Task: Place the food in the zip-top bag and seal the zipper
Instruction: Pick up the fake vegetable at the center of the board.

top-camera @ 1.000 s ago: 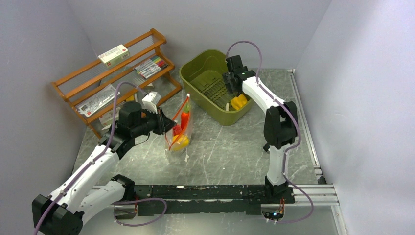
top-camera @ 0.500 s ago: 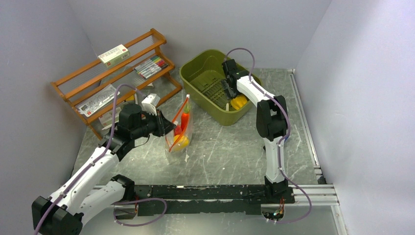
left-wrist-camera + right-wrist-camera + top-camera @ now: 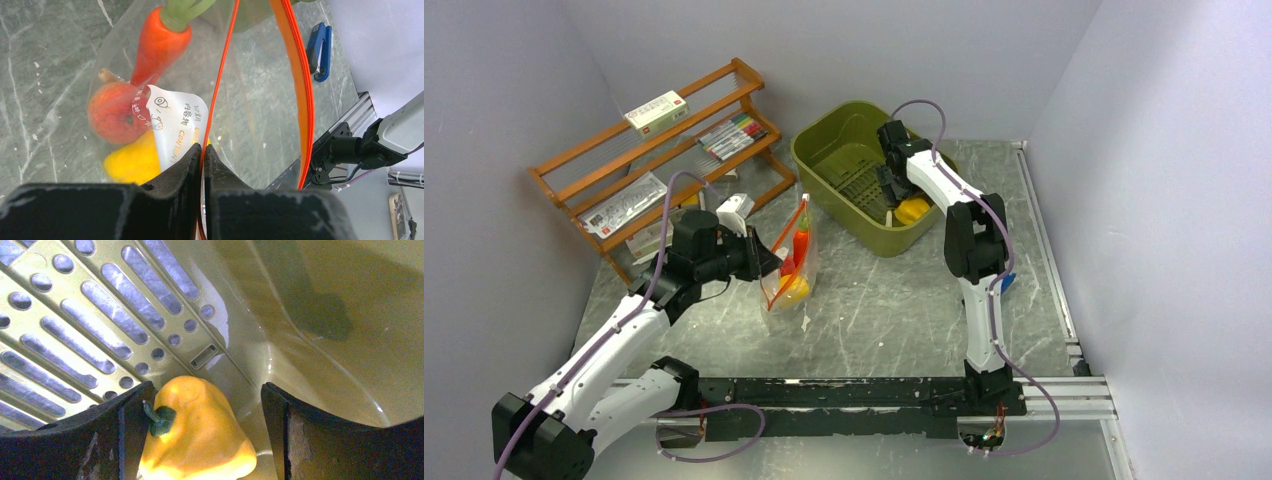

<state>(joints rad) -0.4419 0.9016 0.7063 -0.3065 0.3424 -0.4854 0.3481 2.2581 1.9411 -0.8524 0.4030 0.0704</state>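
**Bag held open on the left, pepper sitting between the right fingers**

The overhead view gives the general layout. The zip-top bag stands upright on the table, just right of the left gripper. The right gripper reaches down into the olive-green basket further back. From up there you can't really tell what either set of fingers is doing.

The wrist cams fill that in. On the left wrist view, the left gripper is pinched fully closed on the near strip of the zipper. The far strip bows well away from it, so the bag mouth gapes open. Through the clear plastic you can see the carrot with its green top pointing up and a red-orange round piece below it. A yellow piece lies at the bottom, and a white printed label partly covers them. That view also picks up a blue clip on the table beyond the bag.

On the right wrist view, the right gripper is spread wide, with one finger on each side of a yellow pepper lying on the slotted basket floor. The left finger sits right against the stem side, though I can't say if it's actually touching. The other finger is clearly off it, so the pepper isn't gripped.
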